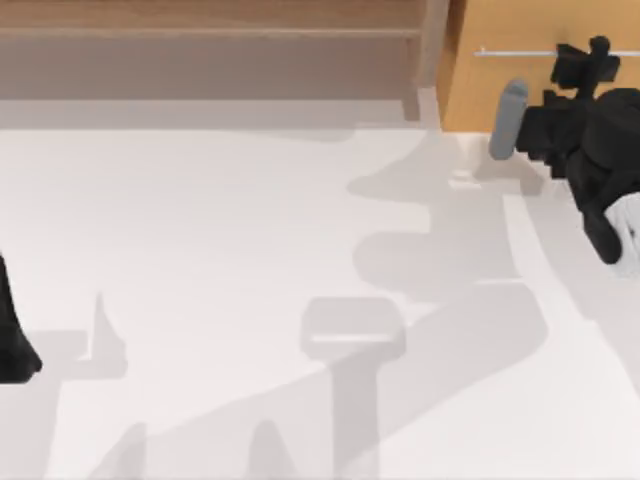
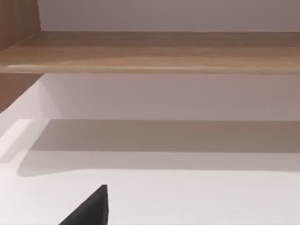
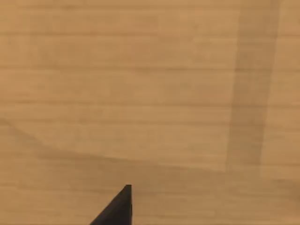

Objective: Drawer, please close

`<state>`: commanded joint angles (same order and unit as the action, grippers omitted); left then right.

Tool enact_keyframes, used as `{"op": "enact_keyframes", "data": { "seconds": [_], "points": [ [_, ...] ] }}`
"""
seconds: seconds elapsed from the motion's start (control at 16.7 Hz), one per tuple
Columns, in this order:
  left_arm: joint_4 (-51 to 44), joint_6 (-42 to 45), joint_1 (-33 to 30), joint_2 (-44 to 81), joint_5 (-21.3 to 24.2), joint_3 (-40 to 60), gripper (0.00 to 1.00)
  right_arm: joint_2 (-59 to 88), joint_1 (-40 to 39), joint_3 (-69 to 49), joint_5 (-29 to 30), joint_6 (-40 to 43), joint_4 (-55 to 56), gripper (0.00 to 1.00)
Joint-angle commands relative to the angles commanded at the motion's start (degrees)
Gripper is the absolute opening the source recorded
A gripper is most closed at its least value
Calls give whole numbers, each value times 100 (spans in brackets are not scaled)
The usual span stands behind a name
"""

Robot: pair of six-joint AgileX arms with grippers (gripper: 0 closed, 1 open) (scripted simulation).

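The left arm is parked at the desk's left edge. At the far right, the right end effector sits against the drawer front; finger opening cannot be determined. Its handle runs left-right. A brown shelf spans the far left.

Drawer: flat orange-tan wooden front at the table's far right, beside the end of the long brown shelf. Thin silver bar handle runs horizontally across the upper part of the front. The right wrist view shows the front close up: pale horizontal grain, crossed by soft shadows.
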<state>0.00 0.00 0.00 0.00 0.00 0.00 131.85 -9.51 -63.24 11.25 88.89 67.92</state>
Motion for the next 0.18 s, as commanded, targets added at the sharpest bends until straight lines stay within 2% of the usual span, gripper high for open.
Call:
{"op": "enact_keyframes", "data": {
  "seconds": [0.18],
  "points": [
    [0,0,0,0,0,0,100,0,0,0,0,0,0,100]
  ]
}}
